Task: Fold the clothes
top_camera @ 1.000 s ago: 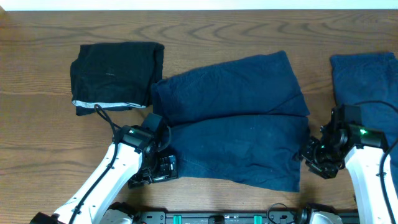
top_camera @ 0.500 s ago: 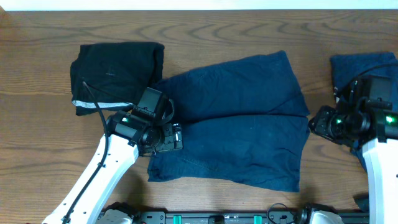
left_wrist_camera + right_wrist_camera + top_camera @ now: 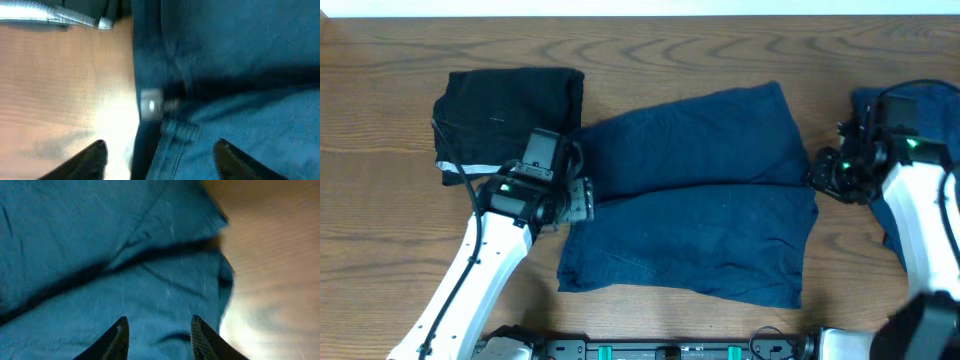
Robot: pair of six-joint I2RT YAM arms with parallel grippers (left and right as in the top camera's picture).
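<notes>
Navy shorts [image 3: 700,200] lie flat mid-table, their two legs pointing right. A black piece with a white edge strip [image 3: 505,110] lies folded at the upper left. Another navy piece [image 3: 861,104] lies at the far right, partly under my right arm. My left gripper [image 3: 578,198] is at the shorts' left edge; in the left wrist view it [image 3: 161,152] stands open astride the waistband edge [image 3: 170,135], close to a metal button [image 3: 151,105]. My right gripper [image 3: 820,178] is at the shorts' right end. In the right wrist view it [image 3: 159,327] is open over the navy cloth [image 3: 125,255].
Brown wooden table [image 3: 380,220] all round. A white wall edge runs along the back [image 3: 640,6]. A black rail with green clips [image 3: 670,350] lines the front edge. Bare wood shows left of the shorts [image 3: 65,90] and right of them [image 3: 275,270].
My left gripper has moved up from the shorts' lower left corner to the middle of their left edge, its jaws narrower. My right gripper has moved up from the lower right corner.
</notes>
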